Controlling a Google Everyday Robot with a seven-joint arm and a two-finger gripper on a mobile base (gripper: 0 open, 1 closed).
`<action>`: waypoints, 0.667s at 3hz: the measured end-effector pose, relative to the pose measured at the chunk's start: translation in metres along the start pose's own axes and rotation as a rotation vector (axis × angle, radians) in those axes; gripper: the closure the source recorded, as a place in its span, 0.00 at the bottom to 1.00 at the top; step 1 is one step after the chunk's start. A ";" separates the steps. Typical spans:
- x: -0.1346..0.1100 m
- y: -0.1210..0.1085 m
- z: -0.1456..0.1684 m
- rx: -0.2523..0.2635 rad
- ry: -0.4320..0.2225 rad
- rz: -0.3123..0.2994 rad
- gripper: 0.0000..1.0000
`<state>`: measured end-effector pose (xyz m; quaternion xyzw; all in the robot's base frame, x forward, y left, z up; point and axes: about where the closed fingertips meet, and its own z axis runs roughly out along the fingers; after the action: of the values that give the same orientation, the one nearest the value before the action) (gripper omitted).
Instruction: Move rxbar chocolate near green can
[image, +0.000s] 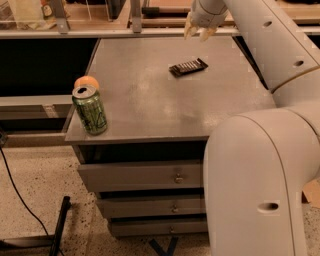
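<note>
rxbar chocolate (188, 67) flat on table (150, 102); gripper (198, 33) up beyond, seemingly parted.

A round orange fruit (86, 81) sits at the left edge of a grey cabinet top (150, 107) above three drawers (142, 176).

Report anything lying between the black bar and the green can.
Nothing visible: grey tabletop separates the black-wrapped snack bar from the green aluminium can. The orange fruit sits behind the can. The gripper hangs above the far edge.
</note>
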<state>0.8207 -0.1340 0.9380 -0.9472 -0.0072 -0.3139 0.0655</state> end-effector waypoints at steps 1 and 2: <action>-0.005 0.001 0.007 -0.012 -0.032 0.009 0.82; -0.013 0.009 0.022 -0.050 -0.071 0.023 0.80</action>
<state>0.8235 -0.1398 0.9116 -0.9591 0.0094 -0.2792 0.0453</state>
